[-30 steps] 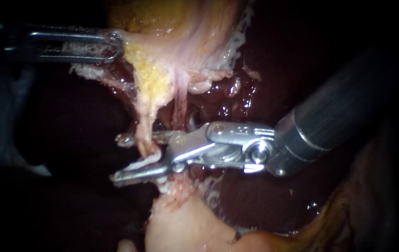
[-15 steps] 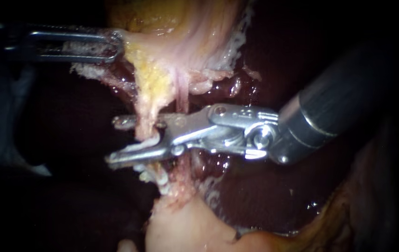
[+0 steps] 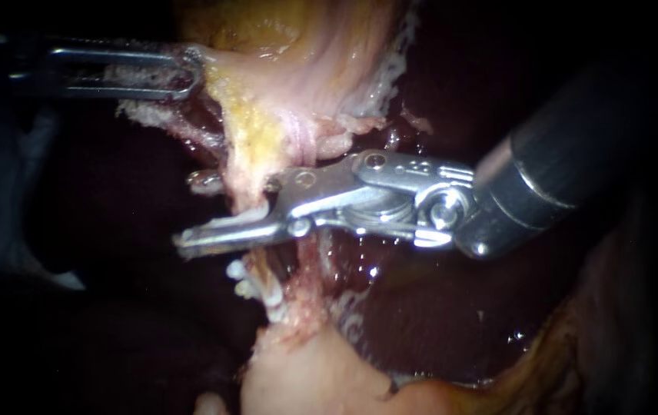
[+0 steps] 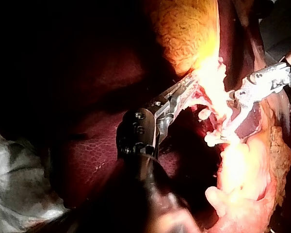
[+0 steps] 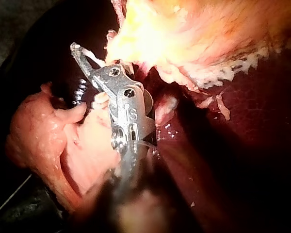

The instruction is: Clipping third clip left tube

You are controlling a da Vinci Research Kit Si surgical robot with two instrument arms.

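Your right instrument (image 3: 197,212) has climbed the left tube (image 3: 248,165) over the last second. Its jaws straddled the tube low down against the white clips (image 3: 246,290) before. Now they sit higher, just under the gallbladder (image 3: 321,69), and the clips show clear below them. Your left instrument (image 3: 187,73) has kept its place.

The dark red liver (image 3: 437,323) fills the background. The gallbladder hangs from above, yellow and pink. A pale lump of tissue (image 3: 306,376) lies at the bottom, where the tube ends.

The right instrument comes in from the upper right, and its metal wrist covers part of the liver. Its jaws stand open in a narrow V with the left tube between them. One jaw passes behind the tube and the other in front, so the tube hides the middle of the far jaw. A pale strip (image 3: 240,223) lies along the near jaw; you cannot tell whether it is a clip.

The left instrument's jaws are closed on the gallbladder's edge and hold it out to the left. The clips sit bunched on the tube just below the near jaw, close to the pale lump.
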